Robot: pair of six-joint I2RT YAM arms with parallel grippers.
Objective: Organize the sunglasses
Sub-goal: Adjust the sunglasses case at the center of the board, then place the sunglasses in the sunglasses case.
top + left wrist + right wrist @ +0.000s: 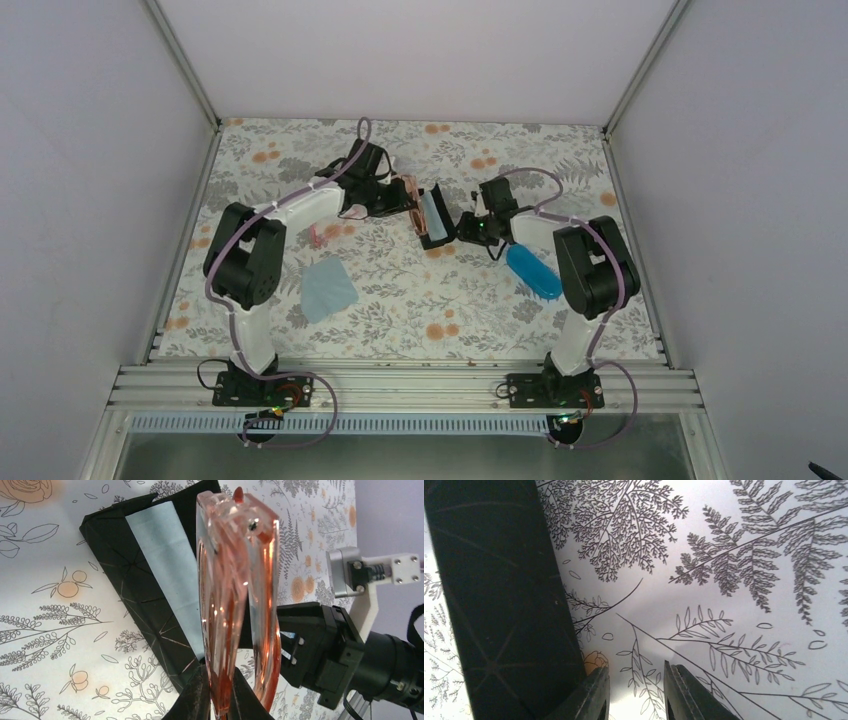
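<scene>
The sunglasses [235, 595] are folded, with a pink-red translucent frame. My left gripper [220, 696] is shut on their lower edge and holds them upright, just above an open black folding case [145, 600] with a light blue lining. In the top view the left gripper [394, 197] holds the sunglasses [409, 193] right beside the case [436, 216] at the table's middle back. My right gripper [468, 229] sits low at the case's right side. In the right wrist view it [636, 692] is open and empty, its left finger next to the case's black wall [499, 605].
A glossy blue oval case [533, 272] lies by the right arm. A light blue cloth [328, 288] lies front left. A small pink item [318, 236] lies under the left arm. The right arm's gripper body [325, 650] is to the right of the sunglasses.
</scene>
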